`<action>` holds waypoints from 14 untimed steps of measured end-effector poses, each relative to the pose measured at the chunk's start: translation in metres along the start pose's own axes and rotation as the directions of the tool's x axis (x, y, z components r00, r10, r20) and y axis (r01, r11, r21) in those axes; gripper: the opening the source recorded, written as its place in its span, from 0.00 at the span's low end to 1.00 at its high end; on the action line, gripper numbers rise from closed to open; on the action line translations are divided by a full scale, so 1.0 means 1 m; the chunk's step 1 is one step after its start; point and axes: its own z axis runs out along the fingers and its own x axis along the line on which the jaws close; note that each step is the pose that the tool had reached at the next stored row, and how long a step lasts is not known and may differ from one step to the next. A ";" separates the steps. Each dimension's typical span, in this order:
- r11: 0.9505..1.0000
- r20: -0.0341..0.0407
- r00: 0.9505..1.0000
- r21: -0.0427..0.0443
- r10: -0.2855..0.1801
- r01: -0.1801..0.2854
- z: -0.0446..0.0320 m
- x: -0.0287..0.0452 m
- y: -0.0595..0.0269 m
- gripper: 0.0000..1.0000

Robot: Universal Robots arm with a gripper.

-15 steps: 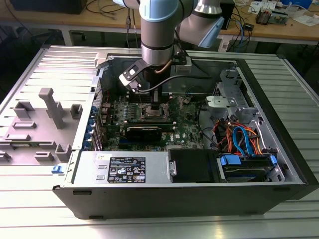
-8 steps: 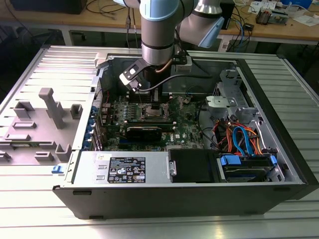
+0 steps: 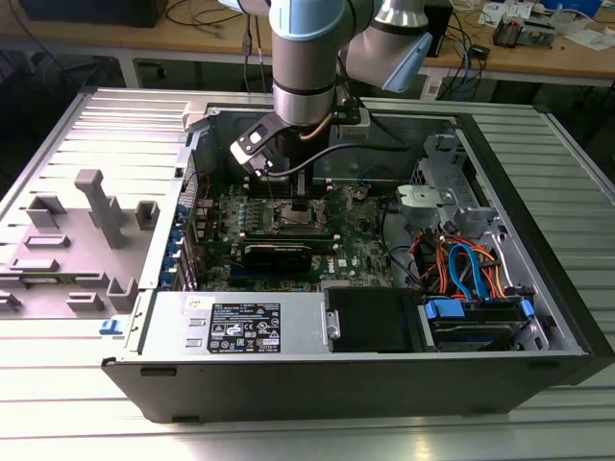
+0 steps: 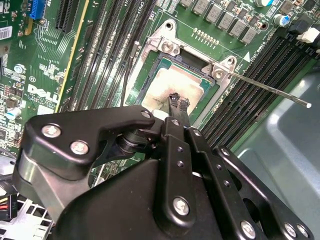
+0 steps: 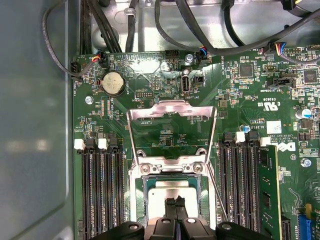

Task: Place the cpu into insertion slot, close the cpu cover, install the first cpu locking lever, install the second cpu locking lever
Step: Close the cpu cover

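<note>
Exterior view, arm: the gripper [image 3: 300,202] reaches down into the open computer case [image 3: 538,288], over the middle of the green motherboard [image 3: 370,240].
Second wrist view, jaws: pressed together tip to tip, with nothing held between them.
Second wrist view, chip: the cpu [image 4: 160,87] lies flat in the insertion slot [image 4: 172,62], directly beneath the tips. I cannot tell whether they touch its top.
Second wrist view, levers: the first locking lever [image 4: 270,90] sticks out free to one side of the jaws. The second locking lever [image 4: 127,75] stands on the other side. Neither looks latched.
First wrist view, cover: the cpu cover [image 5: 172,106] stands swung back just beyond the tips, clear of the chip.
First wrist view, flanks: long memory slots [image 5: 100,190] run on either side of the jaws.
Step in hand: the chip looks seated, so this is probably the start of closing the cover.
Next move calls for: getting behind the raised frame and tipping it down square over the chip, with both levers kept out of its way.
</note>
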 end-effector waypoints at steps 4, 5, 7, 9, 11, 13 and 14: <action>1.000 0.000 1.000 0.000 0.000 0.000 -0.0028 0.0000 0.0001 0.11; 1.000 0.000 1.000 0.000 0.000 0.000 -0.0032 0.0000 0.0002 0.11; 1.000 0.000 1.000 0.000 0.000 0.000 -0.0036 0.0001 0.0002 0.11; 1.000 0.000 1.000 0.000 0.000 0.000 -0.0040 0.0000 0.0002 0.11; 1.000 0.000 1.000 0.000 0.000 0.000 -0.0042 0.0000 0.0002 0.11; 1.000 0.000 1.000 0.000 0.000 0.000 -0.0046 0.0000 0.0002 0.11; 1.000 0.000 1.000 0.000 0.000 0.000 -0.0048 0.0000 0.0002 0.11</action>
